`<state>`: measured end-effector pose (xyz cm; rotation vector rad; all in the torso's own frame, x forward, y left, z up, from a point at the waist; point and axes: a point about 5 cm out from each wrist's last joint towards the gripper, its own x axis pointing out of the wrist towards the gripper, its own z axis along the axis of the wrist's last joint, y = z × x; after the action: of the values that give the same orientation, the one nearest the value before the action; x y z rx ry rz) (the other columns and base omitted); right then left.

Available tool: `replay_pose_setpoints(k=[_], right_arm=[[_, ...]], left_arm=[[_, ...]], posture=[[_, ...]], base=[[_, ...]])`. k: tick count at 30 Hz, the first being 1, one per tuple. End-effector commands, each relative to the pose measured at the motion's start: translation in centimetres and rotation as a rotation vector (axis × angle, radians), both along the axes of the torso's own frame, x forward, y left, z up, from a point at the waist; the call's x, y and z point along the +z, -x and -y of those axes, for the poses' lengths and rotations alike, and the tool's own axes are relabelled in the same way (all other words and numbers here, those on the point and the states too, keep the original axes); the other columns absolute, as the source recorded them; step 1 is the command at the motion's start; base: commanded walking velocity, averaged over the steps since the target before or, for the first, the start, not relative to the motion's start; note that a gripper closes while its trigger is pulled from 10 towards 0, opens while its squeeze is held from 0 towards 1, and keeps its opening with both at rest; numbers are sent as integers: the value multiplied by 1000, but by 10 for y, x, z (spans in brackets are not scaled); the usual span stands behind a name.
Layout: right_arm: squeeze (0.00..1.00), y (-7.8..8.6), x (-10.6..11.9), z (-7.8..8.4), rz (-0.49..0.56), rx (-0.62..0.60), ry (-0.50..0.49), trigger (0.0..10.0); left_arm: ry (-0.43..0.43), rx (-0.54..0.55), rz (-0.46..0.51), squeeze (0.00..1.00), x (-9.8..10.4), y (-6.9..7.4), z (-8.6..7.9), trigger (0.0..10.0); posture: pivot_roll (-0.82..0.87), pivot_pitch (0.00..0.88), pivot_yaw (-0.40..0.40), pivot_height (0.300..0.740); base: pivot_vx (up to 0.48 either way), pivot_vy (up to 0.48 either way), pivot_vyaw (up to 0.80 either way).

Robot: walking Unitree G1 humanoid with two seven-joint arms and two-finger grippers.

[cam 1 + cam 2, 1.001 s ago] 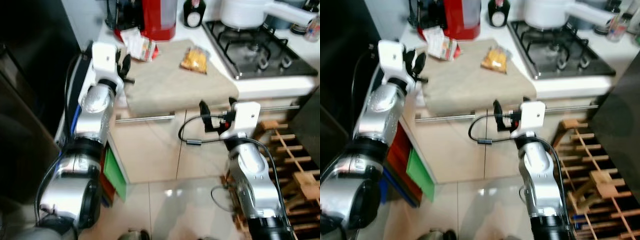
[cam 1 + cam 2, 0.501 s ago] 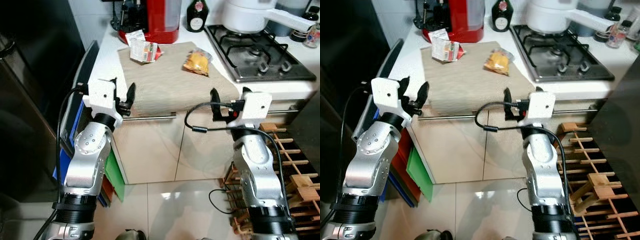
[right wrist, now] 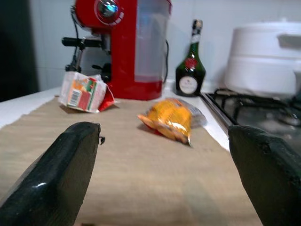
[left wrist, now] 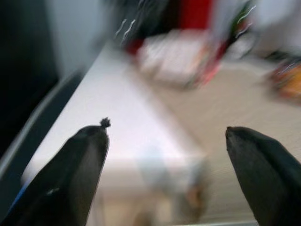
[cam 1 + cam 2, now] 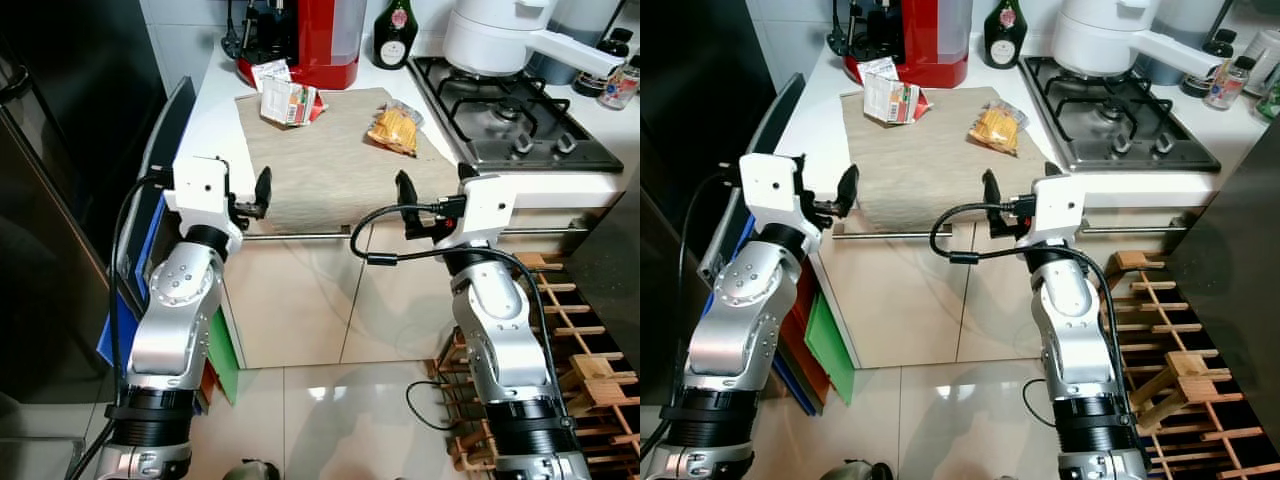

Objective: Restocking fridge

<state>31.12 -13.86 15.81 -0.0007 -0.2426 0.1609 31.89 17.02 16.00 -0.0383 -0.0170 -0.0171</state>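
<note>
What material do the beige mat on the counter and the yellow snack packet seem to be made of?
The beige mat looks like woven cloth or coarse fibre: matt, with a fine ribbed texture, and its front edge bends down over the counter edge. The yellow snack packet seems to be thin clear plastic film: it is crinkled and glossy, with the yellow contents showing through.

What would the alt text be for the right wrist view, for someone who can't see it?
Two open black fingers frame a kitchen counter, where an orange snack bag and a small carton lie apart on a beige mat. Behind them stand a red coffee machine, a dark bottle and a white pot on the stove.
</note>
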Motion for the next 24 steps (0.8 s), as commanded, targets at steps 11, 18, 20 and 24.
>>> replay_pose_setpoints(k=[11, 18, 20, 24], right_arm=[[1000, 23, -25, 14, -54, -102, -27, 10000], [1000, 25, -36, 18, -106, -167, -24, 10000], [965, 21, -24, 15, -77, -134, -1, 10000], [0, 11, -21, 19, -80, -104, 24, 10000]], left_arm=[[-171, -157, 2, 1000, 3, 4, 15, 10000], [-116, -193, -14, 1000, -10, 7, 22, 10000], [-67, -256, 38, 0, 4, 10, 33, 10000], [-57, -194, 79, 0, 6, 6, 40, 10000]], posture=[[-23, 0, 77, 740], [-83, 0, 110, 740], [-81, 0, 97, 740], [-81, 0, 36, 740]], base=[[0, 0, 0], [0, 0, 0], [201, 133, 0], [466, 0, 0]])
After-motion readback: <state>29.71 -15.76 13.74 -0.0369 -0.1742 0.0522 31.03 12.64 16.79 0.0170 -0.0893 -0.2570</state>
